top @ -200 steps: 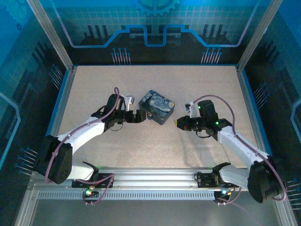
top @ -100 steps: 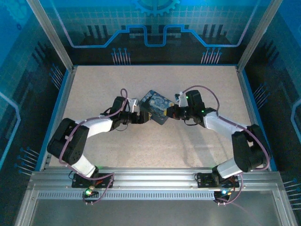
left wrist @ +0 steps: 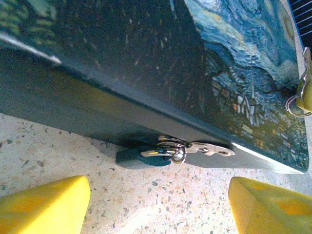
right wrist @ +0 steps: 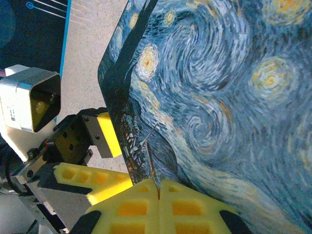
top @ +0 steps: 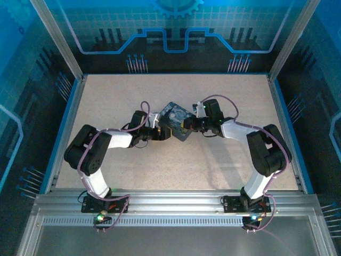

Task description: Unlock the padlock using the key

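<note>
Speckled beige table (top: 224,160) is sitting inside a blue-lit enclosure, with both arms reaching in toward the dark-blue swirl-print tin (top: 178,120) at mid-table. The left gripper (top: 161,132) is sitting just beside the tin's near-left side and the right gripper (top: 185,126) is reaching over its right edge. In the left wrist view the tin's dark side wall is running across the frame and the padlock (left wrist: 140,157) is hanging at its bottom edge, bluish body lying against the tabletop and thin silvery shackle looping through a small metal hasp (left wrist: 209,150). The left gripper (left wrist: 158,207) is hovering near the padlock with its yellow fingertips (left wrist: 44,204) spread wide apart, touching nothing. At that view's right edge a thin metal piece with a small ring, which looks like the key (left wrist: 305,68), is hanging over the tin's lid, well apart from the padlock. In the right wrist view the right gripper (right wrist: 158,184) is pressing its yellow pads (right wrist: 126,207) tight together over the painted lid, a thin sliver sticking out at the seam, so it appears to be pinching the key, though it is too small to be sure. The left gripper's yellow pad is showing beside the tin's edge there.
</note>
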### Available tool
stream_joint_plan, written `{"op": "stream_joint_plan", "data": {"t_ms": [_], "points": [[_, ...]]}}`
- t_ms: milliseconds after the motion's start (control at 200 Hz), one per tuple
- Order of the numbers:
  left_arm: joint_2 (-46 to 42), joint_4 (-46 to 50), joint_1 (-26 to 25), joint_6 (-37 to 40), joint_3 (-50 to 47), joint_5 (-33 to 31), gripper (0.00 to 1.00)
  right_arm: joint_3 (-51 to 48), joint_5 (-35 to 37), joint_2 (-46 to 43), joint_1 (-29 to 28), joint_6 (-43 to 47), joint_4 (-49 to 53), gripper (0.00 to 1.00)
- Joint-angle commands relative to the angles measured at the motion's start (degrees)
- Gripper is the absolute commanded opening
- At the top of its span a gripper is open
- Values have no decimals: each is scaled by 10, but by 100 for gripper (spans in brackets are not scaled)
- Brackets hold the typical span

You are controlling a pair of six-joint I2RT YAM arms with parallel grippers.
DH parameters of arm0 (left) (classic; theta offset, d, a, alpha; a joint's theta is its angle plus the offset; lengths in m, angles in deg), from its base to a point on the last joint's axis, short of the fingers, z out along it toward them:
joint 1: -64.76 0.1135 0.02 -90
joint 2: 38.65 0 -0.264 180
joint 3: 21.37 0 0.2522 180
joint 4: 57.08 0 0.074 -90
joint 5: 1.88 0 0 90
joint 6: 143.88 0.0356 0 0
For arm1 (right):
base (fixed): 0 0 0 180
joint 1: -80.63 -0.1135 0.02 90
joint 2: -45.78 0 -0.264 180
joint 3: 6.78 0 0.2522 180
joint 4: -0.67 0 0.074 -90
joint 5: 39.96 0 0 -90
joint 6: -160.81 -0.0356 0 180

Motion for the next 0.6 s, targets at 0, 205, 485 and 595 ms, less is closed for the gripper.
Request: {"op": "stream_joint_plan", "data": {"t_ms": [0, 205, 485, 595], "points": [[15, -26, 4, -9, 20, 23, 75, 15, 15, 14, -9, 20, 32, 0], [34, -33, 3, -4, 32, 24, 70, 9, 24, 18, -10, 34, 52, 0], [64, -48, -4, 37, 46, 14, 66, 8, 23, 19, -10, 36, 46, 0], [73, -52, -11, 54, 51, 10, 65, 8, 23, 17, -10, 36, 47, 0]]}}
